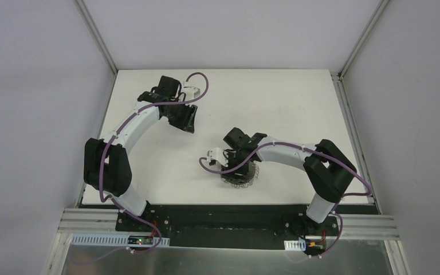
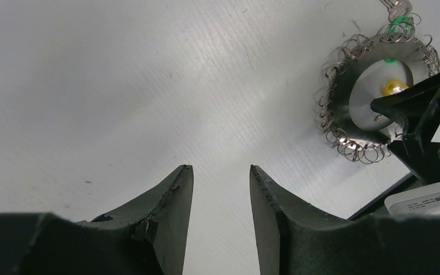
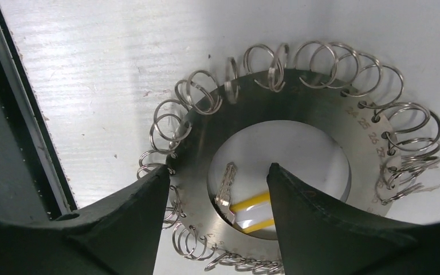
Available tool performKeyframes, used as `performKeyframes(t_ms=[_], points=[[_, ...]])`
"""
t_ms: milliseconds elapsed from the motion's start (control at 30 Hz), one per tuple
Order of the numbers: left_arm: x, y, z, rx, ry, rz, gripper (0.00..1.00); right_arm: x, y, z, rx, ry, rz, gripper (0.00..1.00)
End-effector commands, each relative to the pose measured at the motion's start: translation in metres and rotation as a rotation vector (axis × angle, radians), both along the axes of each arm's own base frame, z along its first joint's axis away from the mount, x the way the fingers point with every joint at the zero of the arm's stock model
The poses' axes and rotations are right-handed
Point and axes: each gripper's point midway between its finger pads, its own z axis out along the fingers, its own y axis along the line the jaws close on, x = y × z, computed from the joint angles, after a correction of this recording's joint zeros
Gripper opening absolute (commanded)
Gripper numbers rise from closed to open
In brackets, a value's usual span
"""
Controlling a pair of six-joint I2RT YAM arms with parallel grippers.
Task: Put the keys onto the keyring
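R gripper (image 3: 217,171) spread astride keyring (image 3: 315,103)

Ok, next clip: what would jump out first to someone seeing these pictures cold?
The keyring, a flat dark-grey disc fringed with silver wire loops, lies on the table right under the open right hand. The yellow-headed key lies loose inside its central hole, and the green-headed key sits at its rim. The left hand hangs open and empty, well off to the side.
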Motion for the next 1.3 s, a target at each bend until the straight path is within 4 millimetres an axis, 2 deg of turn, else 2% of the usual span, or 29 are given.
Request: performKeyframes(t_ms=[0,200,267,367,533,733,833,900,967,1033,1100,1267], points=[[-0.005,0.0,0.014,-0.03,-0.012,0.003,0.42,-0.008,-0.006,-0.013,-0.082,-0.054,0.051,0.65],[-0.004,0.002,0.015,-0.028,-0.015,0.009,0.42,-0.018,-0.006,-0.019,-0.116,-0.121,0.083,0.59],[-0.003,0.004,0.017,-0.029,-0.02,0.014,0.42,-0.017,-0.006,-0.021,-0.123,-0.131,0.083,0.53],[-0.003,0.005,0.018,-0.031,-0.021,0.018,0.42,-0.013,-0.002,-0.02,-0.126,-0.139,0.07,0.33],[-0.003,0.006,0.017,-0.025,-0.018,0.02,0.42,-0.005,0.01,-0.008,-0.098,-0.13,0.052,0.01],[-0.003,0.009,0.021,-0.025,-0.025,0.026,0.42,0.01,0.021,0.018,-0.027,-0.083,-0.003,0.0],[-0.001,0.011,0.024,-0.023,-0.037,0.03,0.42,0.009,0.025,0.033,0.014,-0.041,-0.011,0.0],[-0.001,0.013,0.026,-0.021,-0.045,0.034,0.42,0.002,0.026,0.04,0.041,-0.017,0.019,0.08],[0.0,0.013,0.027,-0.021,-0.051,0.036,0.42,-0.009,0.028,0.046,0.076,0.02,0.049,0.23],[0.001,0.015,0.028,-0.02,-0.054,0.04,0.42,-0.017,0.031,0.048,0.088,0.031,0.077,0.33],[0.001,0.016,0.028,-0.019,-0.053,0.043,0.43,-0.022,0.034,0.046,0.083,0.024,0.104,0.38],[0.002,0.02,0.029,-0.022,-0.051,0.055,0.42,-0.031,0.045,0.039,0.07,0.0,0.166,0.43]])
